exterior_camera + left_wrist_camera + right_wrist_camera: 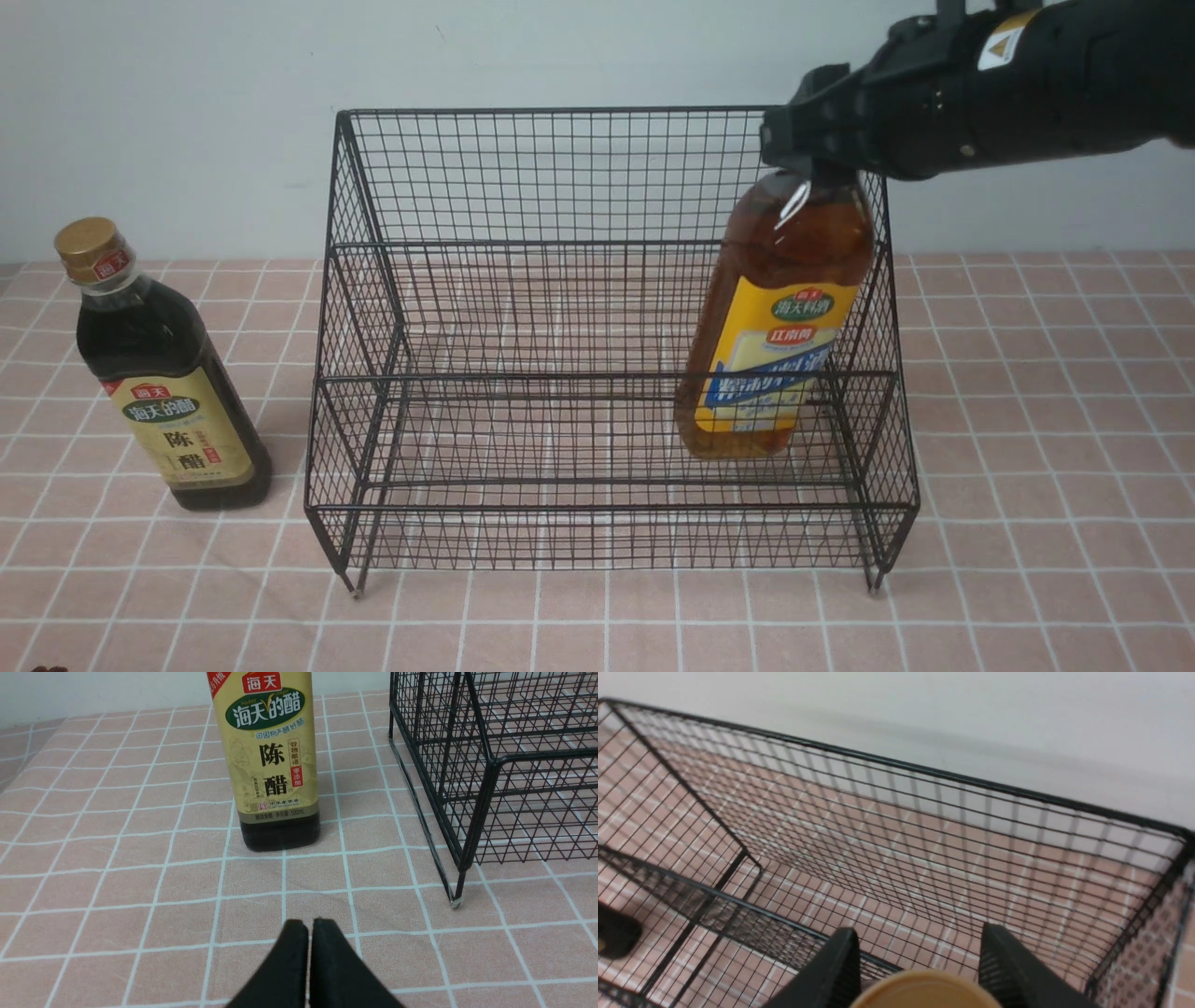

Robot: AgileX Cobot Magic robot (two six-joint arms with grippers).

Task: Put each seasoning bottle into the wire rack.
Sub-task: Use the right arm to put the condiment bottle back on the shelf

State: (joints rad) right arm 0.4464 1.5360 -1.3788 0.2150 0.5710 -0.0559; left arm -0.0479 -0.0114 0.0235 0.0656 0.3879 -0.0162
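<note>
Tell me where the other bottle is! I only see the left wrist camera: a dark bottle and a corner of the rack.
Observer: The amber bottle hangs tilted inside the wire rack, near its right side.
Operator: Who's holding it?
Observer: The right hand grips its top from above.
Operator: Does my dark bottle have a lid? I can't see its top.
Observer: Yes, the dark bottle wears a gold cap.
</note>
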